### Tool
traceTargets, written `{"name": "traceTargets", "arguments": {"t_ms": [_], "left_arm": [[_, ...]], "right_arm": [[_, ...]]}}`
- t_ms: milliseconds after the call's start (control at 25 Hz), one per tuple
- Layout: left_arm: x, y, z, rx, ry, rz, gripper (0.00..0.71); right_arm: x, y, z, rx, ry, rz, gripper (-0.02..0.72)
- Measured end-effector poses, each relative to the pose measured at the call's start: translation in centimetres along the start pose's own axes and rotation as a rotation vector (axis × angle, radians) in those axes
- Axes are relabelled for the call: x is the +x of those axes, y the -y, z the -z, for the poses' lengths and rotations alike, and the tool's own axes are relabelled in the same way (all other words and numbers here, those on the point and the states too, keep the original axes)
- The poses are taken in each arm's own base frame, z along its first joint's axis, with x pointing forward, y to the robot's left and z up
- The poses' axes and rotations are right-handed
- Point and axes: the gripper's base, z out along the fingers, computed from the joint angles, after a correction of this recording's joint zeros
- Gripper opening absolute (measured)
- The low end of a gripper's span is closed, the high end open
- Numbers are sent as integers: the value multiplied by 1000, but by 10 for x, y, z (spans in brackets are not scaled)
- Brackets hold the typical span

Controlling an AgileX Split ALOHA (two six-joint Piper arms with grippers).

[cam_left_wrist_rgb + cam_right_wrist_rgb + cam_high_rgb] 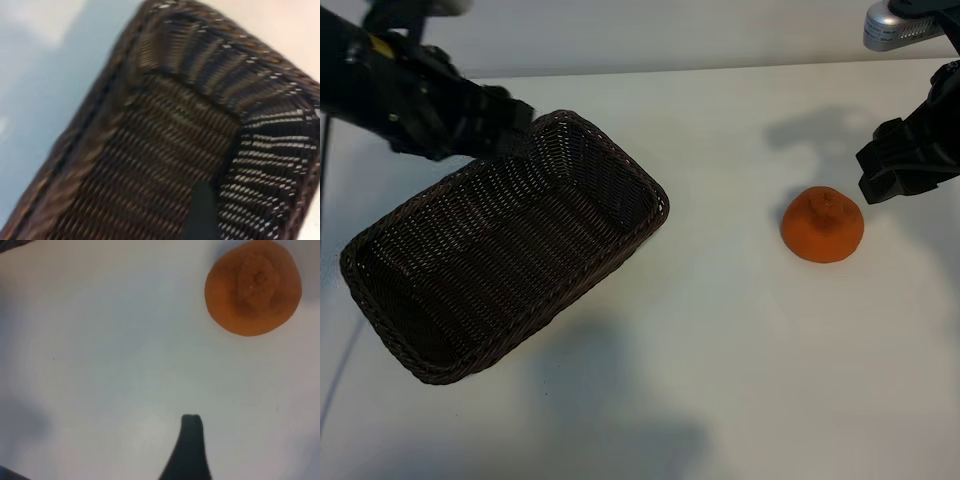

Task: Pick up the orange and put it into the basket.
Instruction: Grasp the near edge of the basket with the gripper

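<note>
The orange (822,226) sits untouched on the table (720,340) at right of the frame, well apart from the basket (500,250) at left. The right tool (910,165) hangs just beside the fruit, fingers apart and empty; the left tool (505,128), at the basket's far rim, is also apart. Pickup and placing both remain.

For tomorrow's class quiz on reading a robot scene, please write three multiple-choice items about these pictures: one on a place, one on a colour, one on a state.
1. Where is the orange?
A. inside the basket
B. on the white table, apart from the basket
C. held in a gripper

2. What colour is the basket?
A. dark brown
B. white
C. green

3. What does the basket hold?
A. the orange
B. two fruits
C. nothing

Answers:
1 B, the orange lies on the table just beside the right gripper, far from the basket.
2 A, the wicker is dark brown in the exterior and left wrist views.
3 C, only bare weave shows inside; the left gripper is at its rim.
</note>
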Motion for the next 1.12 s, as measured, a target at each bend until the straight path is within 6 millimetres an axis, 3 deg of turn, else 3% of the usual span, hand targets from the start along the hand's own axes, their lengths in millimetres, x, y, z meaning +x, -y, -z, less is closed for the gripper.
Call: {"name": "traceTargets", "arguments": {"t_ms": [320,640,880,1120], "left_arm": [[23,-17,33,-223,-28,181,503],[75,-39,27,-416,-86,403,504],[87,-45,26,-451,-28,449,572],[111,-51,1,-449,-44,531,622]], "right_arm": [[0,0,0,0,0,0,598],[0,0,0,0,-3,1,597],[0,0,0,-1,-4,1,597],[0,0,0,-1,-5,2,597]]}}
